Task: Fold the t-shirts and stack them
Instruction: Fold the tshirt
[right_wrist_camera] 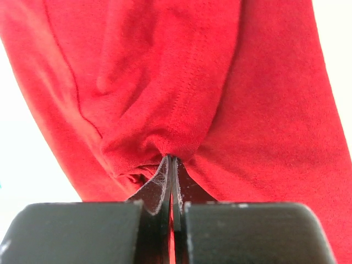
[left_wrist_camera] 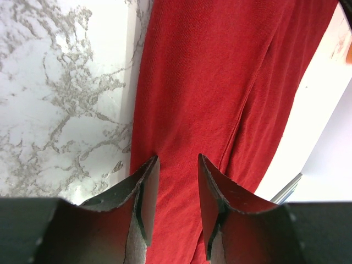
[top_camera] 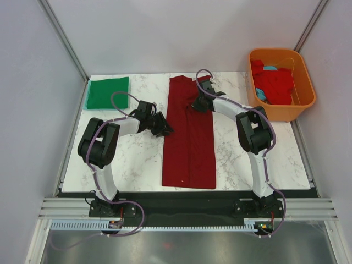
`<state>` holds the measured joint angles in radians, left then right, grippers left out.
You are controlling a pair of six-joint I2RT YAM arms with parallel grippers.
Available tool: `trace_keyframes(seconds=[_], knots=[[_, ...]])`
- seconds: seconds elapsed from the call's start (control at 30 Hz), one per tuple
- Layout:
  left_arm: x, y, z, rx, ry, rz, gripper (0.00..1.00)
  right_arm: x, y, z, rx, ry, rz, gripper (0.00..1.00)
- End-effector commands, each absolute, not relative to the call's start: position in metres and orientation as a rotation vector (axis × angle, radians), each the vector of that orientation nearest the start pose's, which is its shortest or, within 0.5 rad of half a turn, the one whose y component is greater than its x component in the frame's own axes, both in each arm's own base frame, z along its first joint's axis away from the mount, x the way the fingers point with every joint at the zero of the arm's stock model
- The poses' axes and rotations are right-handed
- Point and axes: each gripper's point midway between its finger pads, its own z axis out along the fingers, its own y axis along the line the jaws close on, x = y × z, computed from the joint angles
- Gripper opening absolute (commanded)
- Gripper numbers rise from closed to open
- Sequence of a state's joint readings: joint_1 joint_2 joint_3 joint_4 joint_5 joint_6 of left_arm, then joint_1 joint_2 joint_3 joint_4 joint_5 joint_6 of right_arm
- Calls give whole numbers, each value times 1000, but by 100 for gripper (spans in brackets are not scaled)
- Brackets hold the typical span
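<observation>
The dark maroon t-shirt (top_camera: 188,137) lay as a long narrow strip in the middle of the surface (top_camera: 137,159), so I judged the step in hand was to fold it across its length. My right pincer (right_wrist_camera: 171,160) was clenched on a pinch of cloth in the far part, and my left pincer (left_wrist_camera: 177,165) stood released, jaws apart, over the left edge. The next move probably called for the left one to close there, so that both could lift evenly.
</observation>
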<state>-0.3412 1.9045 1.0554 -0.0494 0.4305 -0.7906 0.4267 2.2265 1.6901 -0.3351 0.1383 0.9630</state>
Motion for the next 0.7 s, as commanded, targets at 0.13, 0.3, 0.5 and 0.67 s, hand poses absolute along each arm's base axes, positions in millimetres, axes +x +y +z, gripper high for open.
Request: trace_keyframes(seconds=[0.13,0.3,0.5,0.67], knots=[[367,-231,23,-377,2626,-949,42,518,244,79,644,2366,514,0],[367,-232,21,-382,2633,-952,43,509,247,71,651,2410,543,0],[368,-232,19,-385,2637,-950,42,509,240,79,605,2412,485,0],[370,-233,23,-378,2627,-958,43,507,242,84,560,2434,486,0]])
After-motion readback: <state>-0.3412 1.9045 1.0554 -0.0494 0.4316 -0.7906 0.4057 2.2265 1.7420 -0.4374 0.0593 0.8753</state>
